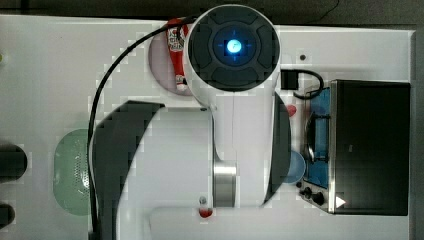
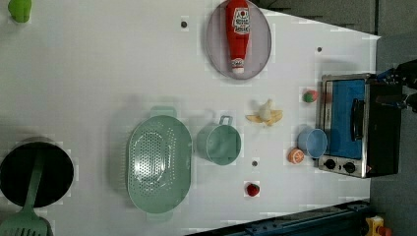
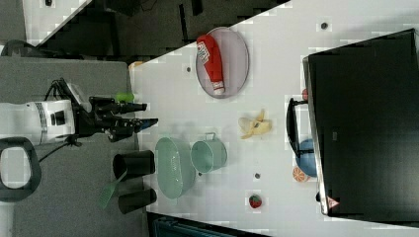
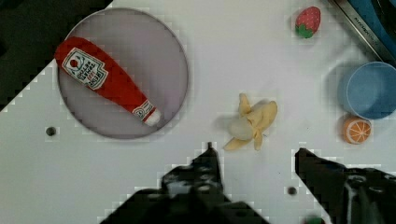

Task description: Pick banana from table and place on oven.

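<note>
- In the right view our claw [image 3: 141, 113] hangs high above the middle of the table, at the right view's far left, fingers pointing toward the right view's right; the banana [image 3: 255, 126] lies below, close to under it, so we judge 1 long move down comes first.
- In the wrist view the 2 fingers [image 4: 205, 172] stand apart with bare table between them, and we hold nothing.
- The banana [image 4: 251, 125] sits peeled open on the table, just beyond the gap between the fingers, about midway between them.
- Its body runs slantwise to the line joining our fingers, with peel flaps splayed outward; we judge a small wrist turn may help us close across the narrow body.
- The plate [image 4: 173, 70] with the ketchup bottle [image 4: 107, 79] lies off to one side of the banana; the blue cup [image 4: 369, 91] and the strawberry [image 4: 308, 21] lie to the other.
- At the right view's right stands the oven [image 3: 363, 123], beyond the banana, its black top bare.
</note>
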You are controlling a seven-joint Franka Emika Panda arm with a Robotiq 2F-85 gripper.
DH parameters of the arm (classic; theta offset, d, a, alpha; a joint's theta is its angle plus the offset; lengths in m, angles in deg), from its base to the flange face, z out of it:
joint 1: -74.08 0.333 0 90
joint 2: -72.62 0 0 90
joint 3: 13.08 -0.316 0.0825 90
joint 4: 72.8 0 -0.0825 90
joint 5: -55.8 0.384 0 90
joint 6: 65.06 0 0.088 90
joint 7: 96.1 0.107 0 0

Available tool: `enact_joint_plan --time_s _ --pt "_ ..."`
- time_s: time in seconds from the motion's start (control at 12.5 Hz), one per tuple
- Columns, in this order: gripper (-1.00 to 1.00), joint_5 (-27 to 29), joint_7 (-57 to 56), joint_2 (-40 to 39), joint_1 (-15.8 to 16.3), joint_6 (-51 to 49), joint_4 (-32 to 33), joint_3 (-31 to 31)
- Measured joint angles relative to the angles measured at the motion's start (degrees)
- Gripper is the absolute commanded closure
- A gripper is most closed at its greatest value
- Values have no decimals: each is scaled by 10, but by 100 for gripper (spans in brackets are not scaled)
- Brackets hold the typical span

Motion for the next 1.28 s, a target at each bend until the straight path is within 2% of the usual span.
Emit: enact_joint_plan --time_s 0.16,0.24,0.32,0.56,0.72,0.88,1.04,1.28 --pt "-81 -6 11 133 0 -116 130 15" --pt "-99 -2 15 200 -6 -144 177 18" --pt "-100 0 15 252 -14 -147 198 17" --pt "-100 -8 15 341 -16 -124 181 23" --pt "-100 -8 15 346 -18 -105 171 22" --pt "-100 -3 15 314 -11 -52 185 25" --pt "-100 -17 19 248 -14 41 233 17" --pt "-100 -13 19 111 -6 153 289 14"
